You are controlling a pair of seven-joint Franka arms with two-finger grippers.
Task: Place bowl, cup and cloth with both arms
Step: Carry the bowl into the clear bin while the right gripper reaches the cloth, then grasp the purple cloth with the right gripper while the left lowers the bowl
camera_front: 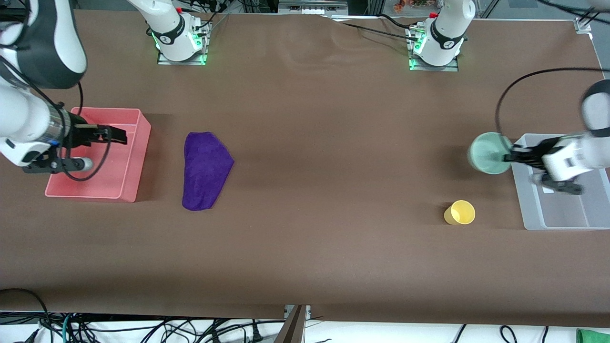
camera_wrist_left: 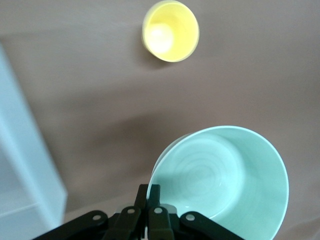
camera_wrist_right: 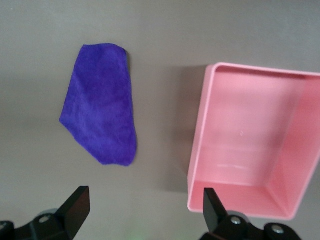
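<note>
Cup (camera_front: 460, 212) on worktop (camera_front: 333, 247), nearest camera. Left gripper (camera_front: 510, 156): jaws clamped on bowl (camera_front: 488, 152), clear bin (camera_front: 533, 209) adjacent. Right gripper (camera_front: 121, 135): jaws wide, over pink bin (camera_front: 138, 157), beside cloth (camera_front: 206, 170).

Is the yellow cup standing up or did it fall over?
Standing up. The cup shows its open mouth and inside from above, on the table near the bowl.

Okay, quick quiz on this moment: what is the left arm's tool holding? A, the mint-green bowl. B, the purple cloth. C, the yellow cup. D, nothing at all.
A: the left tool is pinched on the rim of the bowl, carried beside the clear bin; the cup and the cloth lie untouched on the table, and the right tool is open over the pink bin.
</note>
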